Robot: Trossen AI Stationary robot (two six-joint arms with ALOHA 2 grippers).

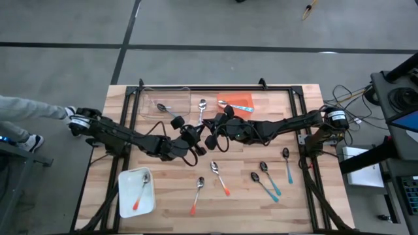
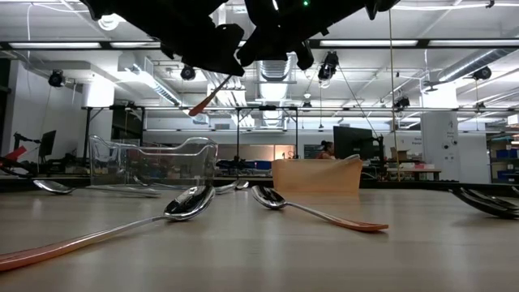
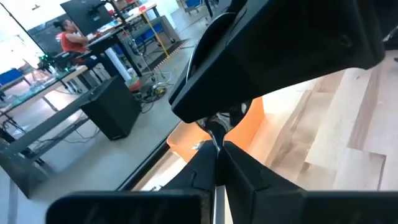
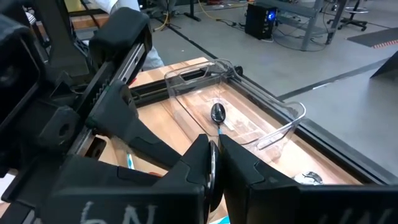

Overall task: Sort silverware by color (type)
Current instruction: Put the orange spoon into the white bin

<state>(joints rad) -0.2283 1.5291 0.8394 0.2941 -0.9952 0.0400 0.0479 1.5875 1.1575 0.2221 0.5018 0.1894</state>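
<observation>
Your two arms meet over the middle of the table, well above the wood, with the left gripper (image 1: 194, 142) and the right gripper (image 1: 213, 138) almost nose to nose. Your left fingers (image 3: 245, 177) are clamped tight on the thin silver shaft of an orange-handled spoon (image 2: 207, 99). From table height you see its orange end poking out below the dark gripper bodies, tilted down toward the clear bin's side, in mid-air and touching nothing on the table. Your right gripper is pinched closed too, with a sliver of silver caught between its fingers (image 4: 245, 177), so that spoon looks gripped from both ends at once. Under and around the hands the rest of the silverware lies flat. Two more orange-handled spoons (image 1: 198, 192) (image 1: 219, 177) sit just toward the front edge from the grippers. Three teal-handled spoons (image 1: 264, 185) (image 1: 270, 177) (image 1: 287, 163) are grouped near the front under your right arm. A silver spoon (image 1: 202, 109) lies just behind the grippers, between the clear bin (image 1: 151, 99) and the orange tray (image 1: 243, 99). The clear bin at the back holds one dark-bowled spoon (image 4: 217, 114), and the orange tray beside it holds a light-blue-handled spoon (image 1: 225, 102). The white tray (image 1: 128, 203) at the front on your left side carries one orange-handled spoon (image 1: 142, 189), well apart from both hands
</observation>
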